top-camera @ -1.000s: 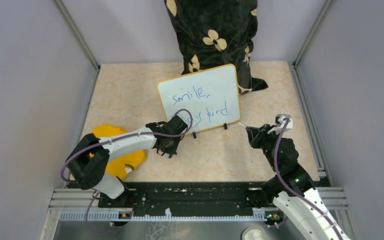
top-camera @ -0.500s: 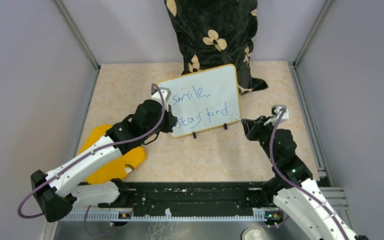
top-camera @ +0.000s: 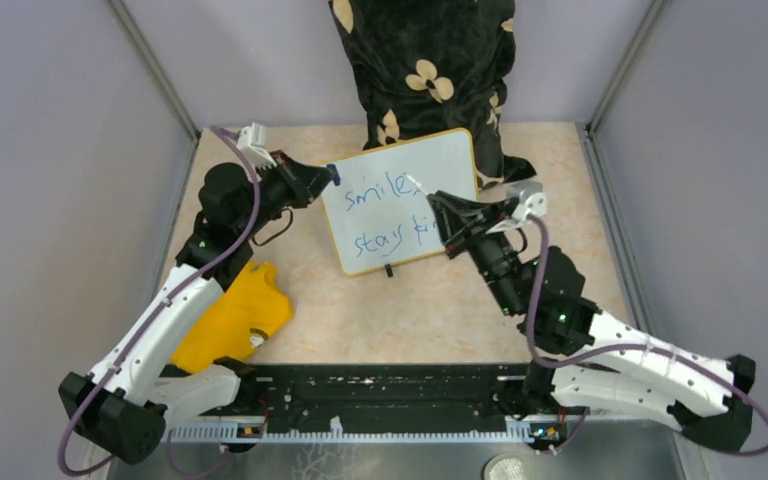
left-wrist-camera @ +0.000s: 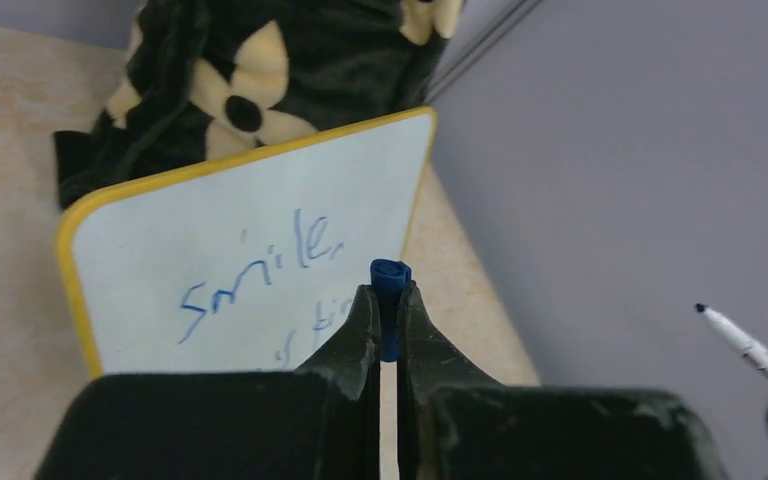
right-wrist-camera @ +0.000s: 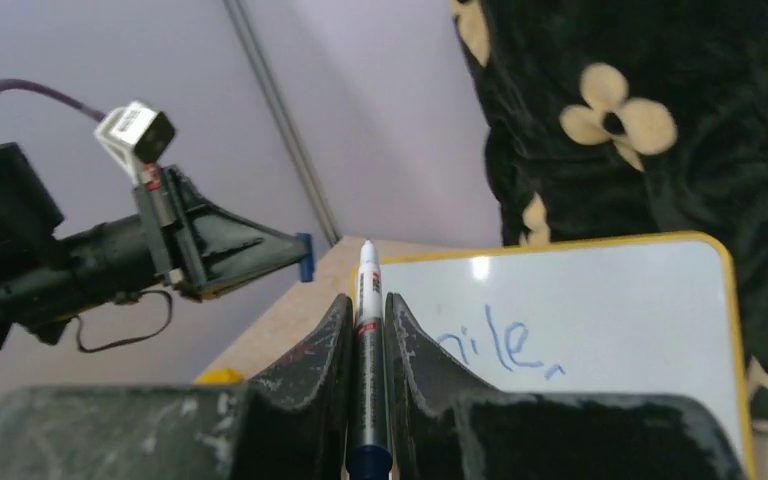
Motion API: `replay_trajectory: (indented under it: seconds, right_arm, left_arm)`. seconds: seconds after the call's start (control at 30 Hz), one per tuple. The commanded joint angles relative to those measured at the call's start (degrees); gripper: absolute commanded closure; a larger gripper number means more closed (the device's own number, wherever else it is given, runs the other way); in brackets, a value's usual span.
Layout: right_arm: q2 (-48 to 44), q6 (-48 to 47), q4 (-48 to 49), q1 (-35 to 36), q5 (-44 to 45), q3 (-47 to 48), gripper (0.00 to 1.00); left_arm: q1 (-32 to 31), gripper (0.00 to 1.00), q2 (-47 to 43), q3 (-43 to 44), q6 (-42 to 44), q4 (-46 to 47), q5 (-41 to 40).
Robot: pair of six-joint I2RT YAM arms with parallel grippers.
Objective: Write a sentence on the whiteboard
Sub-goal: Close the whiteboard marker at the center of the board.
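Writing appears complete: the sentence (top-camera: pixel 375 195) stands in two blue lines on the whiteboard (top-camera: pixel 445 160), with the end of its second line hidden behind the right gripper (top-camera: pixel 438 205). The board leans against dark floral fabric (top-camera: pixel 430 70) at the far side of the table (top-camera: pixel 550 190). The left gripper (left-wrist-camera: pixel 382 300) pinches a blue marker cap (left-wrist-camera: pixel 390 275) beside the board's upper left corner. The right gripper pinches the marker (right-wrist-camera: pixel 368 290), with its bare tip aimed toward the cap but apart from it. Capping the marker likely remains.
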Motion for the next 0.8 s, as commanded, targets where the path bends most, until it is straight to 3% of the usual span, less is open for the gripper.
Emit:
replay_trajectory:
  seconds: [0.0,0.13,0.27,0.4,0.6,0.77]
  right_arm:
    - [5.36,-26.23,23.19,14.15,15.88,-1.08,1.00]
    - [10.15,-44.15,45.44,23.75,17.12,-7.05,1.00]
    - [15.21,-53.17,58.94,27.57,15.42,-10.76,1.00]
    - [18.50,-58.41,66.06,28.84,12.54,-12.13,1.00]
    - [27.55,-75.31,83.08,31.69,7.28,-12.75,1.00]
    - [30.05,-78.45,83.66,32.73,2.85,-11.86,1.00]
  left_arm:
    - [1.70,1.00,-2.88,-1.95,-12.03,15.65,10.69]
    - [2.41,1.00,-6.07,-3.73,-18.04,20.92,13.24]
    - [2.54,1.00,-9.24,-6.98,-25.14,26.73,13.96]
    - [2.58,1.00,-11.28,-10.02,-32.64,31.29,14.72]
    - [2.59,1.00,-12.75,-11.48,-39.42,32.87,15.40]
    - [2.57,1.00,-13.20,-11.22,-43.49,33.50,15.16]
